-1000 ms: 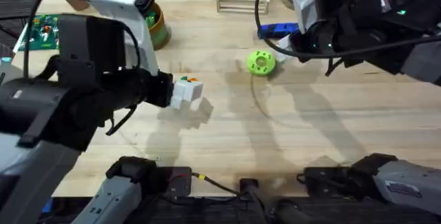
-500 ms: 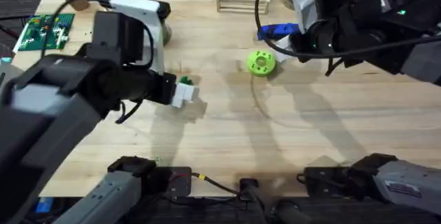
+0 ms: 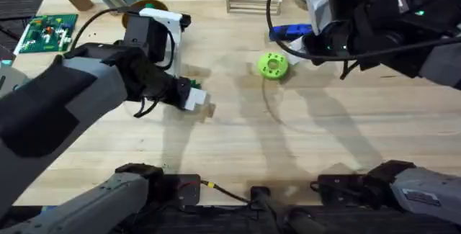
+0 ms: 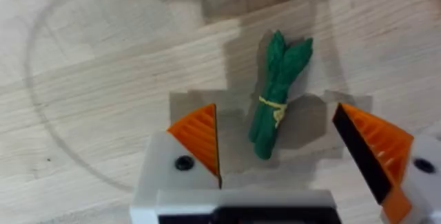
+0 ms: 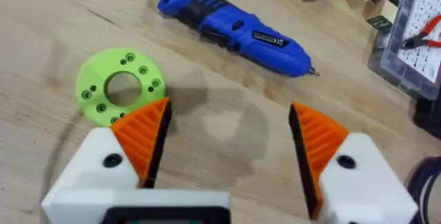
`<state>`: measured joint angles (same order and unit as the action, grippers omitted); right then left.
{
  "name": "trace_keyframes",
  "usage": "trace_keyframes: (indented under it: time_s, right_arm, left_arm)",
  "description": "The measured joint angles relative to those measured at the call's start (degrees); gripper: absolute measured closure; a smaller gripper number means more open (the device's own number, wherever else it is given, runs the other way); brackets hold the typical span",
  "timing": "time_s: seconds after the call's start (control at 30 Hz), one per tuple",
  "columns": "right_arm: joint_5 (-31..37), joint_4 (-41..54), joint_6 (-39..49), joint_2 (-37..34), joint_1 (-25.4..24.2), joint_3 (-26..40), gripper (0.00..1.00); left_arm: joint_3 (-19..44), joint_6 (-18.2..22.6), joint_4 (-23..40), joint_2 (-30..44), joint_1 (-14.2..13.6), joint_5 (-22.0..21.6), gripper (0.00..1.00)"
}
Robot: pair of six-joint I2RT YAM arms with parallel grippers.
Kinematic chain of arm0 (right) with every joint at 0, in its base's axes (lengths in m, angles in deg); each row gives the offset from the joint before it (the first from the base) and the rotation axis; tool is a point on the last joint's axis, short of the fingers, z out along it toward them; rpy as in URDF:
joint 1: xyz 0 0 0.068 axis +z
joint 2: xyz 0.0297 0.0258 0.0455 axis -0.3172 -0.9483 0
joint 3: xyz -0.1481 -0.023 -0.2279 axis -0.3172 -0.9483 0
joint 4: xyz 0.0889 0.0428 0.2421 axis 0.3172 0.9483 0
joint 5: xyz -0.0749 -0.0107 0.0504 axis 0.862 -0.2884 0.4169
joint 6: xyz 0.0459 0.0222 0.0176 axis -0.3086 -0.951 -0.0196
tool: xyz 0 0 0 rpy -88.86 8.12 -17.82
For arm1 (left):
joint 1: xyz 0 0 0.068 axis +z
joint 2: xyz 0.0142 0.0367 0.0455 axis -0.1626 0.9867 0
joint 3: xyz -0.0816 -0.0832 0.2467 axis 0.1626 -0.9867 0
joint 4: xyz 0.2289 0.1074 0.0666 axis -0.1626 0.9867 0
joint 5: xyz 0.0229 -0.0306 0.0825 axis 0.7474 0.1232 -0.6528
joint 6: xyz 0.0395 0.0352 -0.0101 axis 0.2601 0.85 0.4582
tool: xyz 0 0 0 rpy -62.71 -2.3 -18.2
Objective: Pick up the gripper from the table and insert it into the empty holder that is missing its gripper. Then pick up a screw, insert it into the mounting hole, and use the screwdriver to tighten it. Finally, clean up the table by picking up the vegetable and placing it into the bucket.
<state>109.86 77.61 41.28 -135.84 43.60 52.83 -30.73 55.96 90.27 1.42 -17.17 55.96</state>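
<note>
The vegetable (image 4: 279, 93), a dark-green leafy bundle tied with a yellow band, lies on the wood between the orange ribbed pads (image 4: 200, 138) of my open left gripper (image 4: 286, 155). From overhead the left gripper (image 3: 193, 99) sits low over the vegetable (image 3: 193, 84) at the table's left middle. My right gripper (image 5: 227, 141) hangs open and holds nothing. Beyond it lies the blue screwdriver (image 5: 234, 27), also at the back right (image 3: 292, 30). The bucket (image 3: 150, 6) peeks out behind the left arm. The loose gripper, the holder and the screw are out of view.
A bright green round disc (image 3: 272, 66) lies left of the right gripper. A white slatted rack (image 3: 252, 2) with a red-handled tool stands at the back. A green circuit board (image 3: 47, 31) lies far left. A clear parts box (image 5: 413, 31) sits beyond the screwdriver.
My left arm has reached farther out and dropped lower, bringing its open fingers around the vegetable. The right arm, screwdriver and disc have not moved.
</note>
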Motion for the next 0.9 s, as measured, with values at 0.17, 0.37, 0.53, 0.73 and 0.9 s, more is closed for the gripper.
trace_keyframes:
  time_s: [0.17, 0.37, 0.53, 0.73, 0.9]
  right_arm:
    - [0.00, 0.01, 0.00, 0.00, 0.00, 0.00, 0.028]
    - [0.00, -0.15, 0.00, 0.00, 0.00, 0.00, 0.028]
    - [0.00, -0.15, 0.00, 0.00, 0.00, 0.00, 0.028]
    - [0.00, -0.15, 0.00, -0.01, 0.00, 0.00, 0.028]
    - [0.00, -0.15, 0.00, 0.00, 0.00, 0.00, 0.028]
  left_arm:
    - [0.29, 0.00, -0.89, 0.00, 0.00, 0.00, 0.006]
    - [0.29, 0.00, -2.79, 0.00, 0.00, 0.20, 0.005]
    - [0.29, 0.00, -3.02, 1.25, -0.53, 0.21, 0.003]
    - [0.29, 0.00, -4.20, 4.90, -2.89, 0.23, 0.003]
    - [0.29, 0.00, -4.51, 6.75, -3.67, 0.22, 0.135]
